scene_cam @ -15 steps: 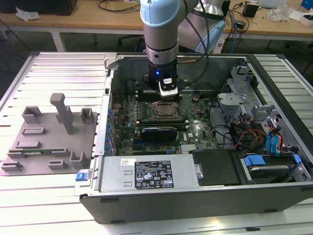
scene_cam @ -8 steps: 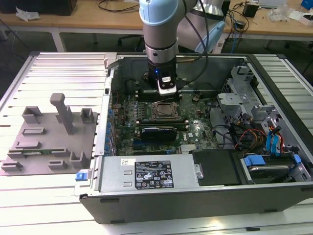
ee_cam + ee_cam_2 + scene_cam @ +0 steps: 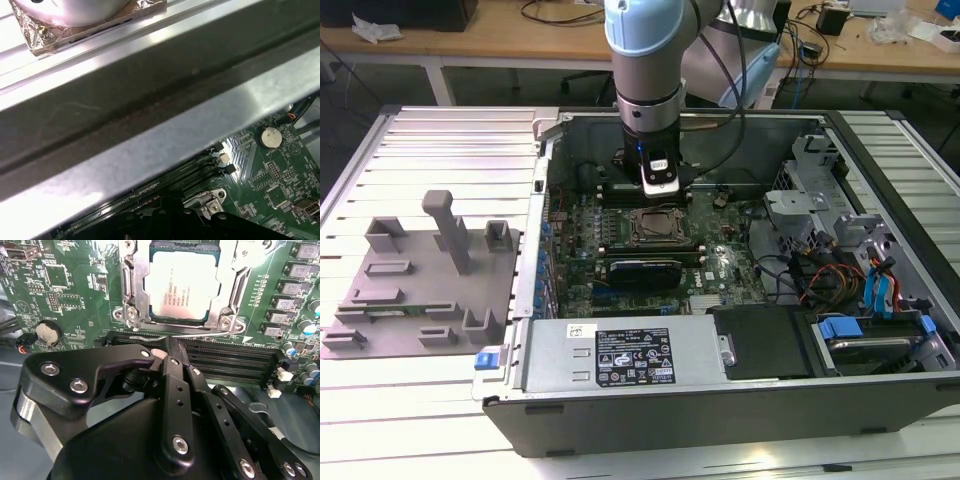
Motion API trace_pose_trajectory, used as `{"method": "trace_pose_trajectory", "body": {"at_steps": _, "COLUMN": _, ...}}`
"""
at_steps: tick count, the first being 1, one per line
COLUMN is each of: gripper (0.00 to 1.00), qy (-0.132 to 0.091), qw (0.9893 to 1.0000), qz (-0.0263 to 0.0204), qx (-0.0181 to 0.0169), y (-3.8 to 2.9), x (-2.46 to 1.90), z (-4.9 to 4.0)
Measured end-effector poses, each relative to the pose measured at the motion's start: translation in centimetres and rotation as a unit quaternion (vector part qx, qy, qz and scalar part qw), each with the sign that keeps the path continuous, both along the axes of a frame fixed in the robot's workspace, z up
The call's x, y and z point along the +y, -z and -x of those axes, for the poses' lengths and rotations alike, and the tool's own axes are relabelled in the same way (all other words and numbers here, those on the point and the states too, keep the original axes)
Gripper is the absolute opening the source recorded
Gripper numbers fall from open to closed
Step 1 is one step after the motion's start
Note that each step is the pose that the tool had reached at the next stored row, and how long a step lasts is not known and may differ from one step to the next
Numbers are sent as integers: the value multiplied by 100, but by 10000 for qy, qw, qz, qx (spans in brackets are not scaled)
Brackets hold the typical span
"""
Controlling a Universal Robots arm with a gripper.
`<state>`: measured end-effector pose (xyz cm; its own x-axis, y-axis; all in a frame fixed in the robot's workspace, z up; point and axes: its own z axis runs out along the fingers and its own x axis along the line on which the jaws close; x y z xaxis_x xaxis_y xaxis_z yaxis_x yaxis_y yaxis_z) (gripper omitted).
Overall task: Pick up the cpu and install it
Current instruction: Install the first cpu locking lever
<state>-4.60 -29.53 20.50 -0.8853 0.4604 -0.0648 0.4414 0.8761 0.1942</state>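
Low centre in the second wrist view, the gripper (image 3: 169, 347) has its jaws pressed together on nothing, its tip over the black memory slots (image 3: 225, 359). Beyond them, upper centre, the cpu (image 3: 182, 285) lies flat inside the socket frame (image 3: 131, 290). If the chip sits slightly crooked there, a downward push would probably bend the contacts beneath it.

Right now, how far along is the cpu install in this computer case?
The pick and the placing look done: the cpu lies flat inside the socket's metal frame on the motherboard. In hand: no chip. The gripper hangs over the memory slots beside the socket, apart from the cpu. Left: I cannot tell whether the frame is latched down.
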Motion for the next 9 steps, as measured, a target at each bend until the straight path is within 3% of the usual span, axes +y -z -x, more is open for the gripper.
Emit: {"method": "trace_pose_trajectory", "body": {"at_steps": 9, "gripper": 11, "qy": 106, "qw": 9999, "qz": 26, "qx": 1, "y": 44, "x": -1, "z": -41}}
